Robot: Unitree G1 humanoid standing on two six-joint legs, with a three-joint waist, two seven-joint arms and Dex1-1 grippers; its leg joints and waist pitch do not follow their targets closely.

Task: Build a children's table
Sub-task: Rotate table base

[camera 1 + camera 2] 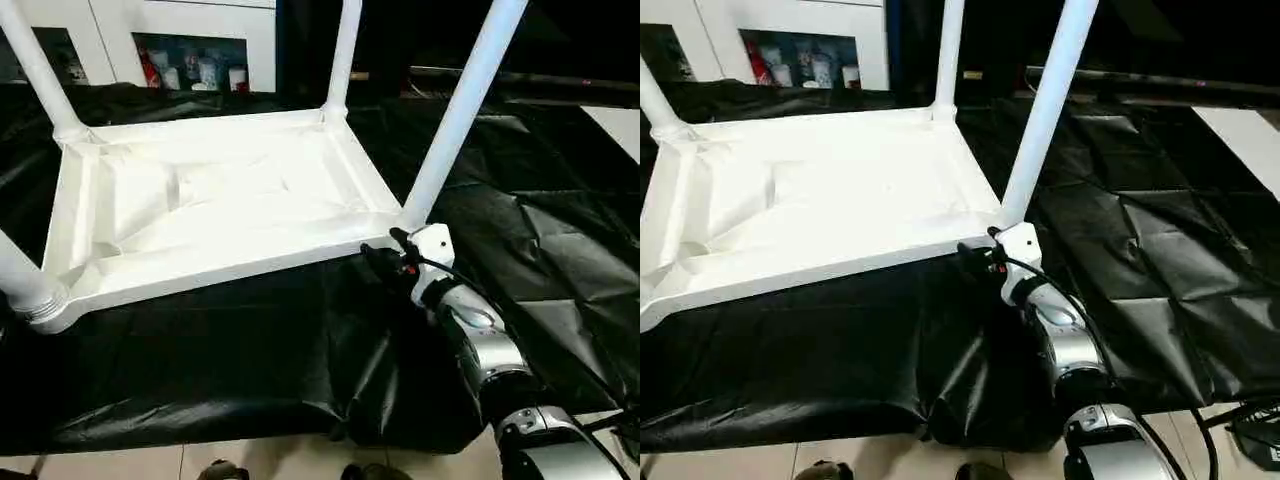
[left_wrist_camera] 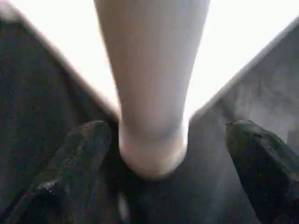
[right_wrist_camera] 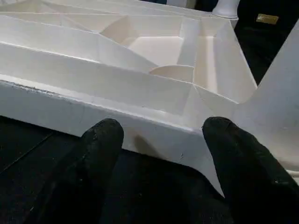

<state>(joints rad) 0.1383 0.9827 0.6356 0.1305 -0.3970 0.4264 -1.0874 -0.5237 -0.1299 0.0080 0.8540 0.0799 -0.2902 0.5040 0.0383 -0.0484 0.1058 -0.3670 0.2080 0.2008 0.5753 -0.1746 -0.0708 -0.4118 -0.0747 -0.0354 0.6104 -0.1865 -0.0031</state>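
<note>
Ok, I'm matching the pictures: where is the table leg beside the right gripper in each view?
Left eye: leg right of centre, slanting up.
Right eye: near centre.
Right wrist: right edge.
Left wrist: a different leg, inside the left gripper.
Landmark: right gripper at the tabletop corner.

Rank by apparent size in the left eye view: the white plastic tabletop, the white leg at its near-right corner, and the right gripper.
1. White plastic tabletop, upside down on black sheet.
2. Near-right white leg; cropped by frame top.
3. Right gripper, smallest.
</note>
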